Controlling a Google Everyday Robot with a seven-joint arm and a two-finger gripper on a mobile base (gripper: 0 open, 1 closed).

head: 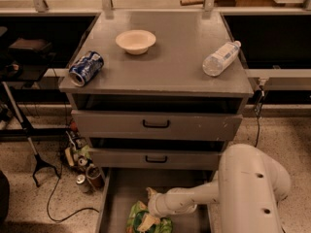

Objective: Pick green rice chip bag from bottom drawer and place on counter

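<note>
The green rice chip bag [146,222] lies in the open bottom drawer [121,188], at the bottom edge of the camera view, partly cut off. My white arm reaches in from the lower right, and my gripper [151,204] is at its left end, right above and against the bag's upper right side. The counter [170,57] is the flat grey top of the cabinet above the drawers.
On the counter lie a blue soda can [86,68] at the left edge, a cream bowl [135,41] and a clear water bottle [221,58] on its side at the right. Two shut drawers with black handles [156,124] sit above. Clutter and cables [80,164] lie on the floor at left.
</note>
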